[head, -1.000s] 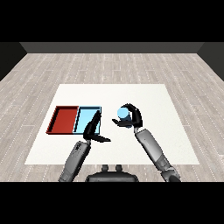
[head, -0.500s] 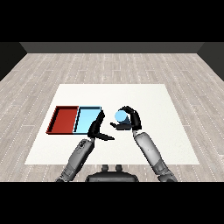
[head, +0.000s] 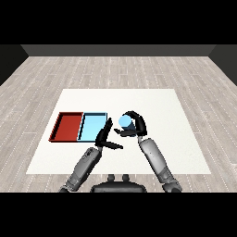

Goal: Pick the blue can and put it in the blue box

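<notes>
My right hand (head: pixel 133 125) is curled round the blue can (head: pixel 124 121), fingers arched over its top and right side and the thumb below, so only the can's pale blue upper left face shows; its lower part and base are hidden behind my fingers, and I cannot tell whether it touches the table (head: pixel 152 104) or is held just off it. The can sits just to the right of the light blue tray (head: pixel 92 126), outside it and near its right edge. My left hand (head: pixel 105 137) holds nothing: its fingers are straight, pointing up and forward, with the thumb stuck out to the right toward the can. The palm and the base of the fingers overlap the lower right corner of the light blue tray in this view, so that corner is covered, and I cannot say whether they touch the rim or hang above it. The red tray (head: pixel 68 126) lies touching the left side of the light blue one, both flat on the white table. My two grey forearms come in from the lower corners, and their upper parts are cut off at the bottom of the view. The gap between my left thumb and the right hand is narrow, though the two stay apart.
</notes>
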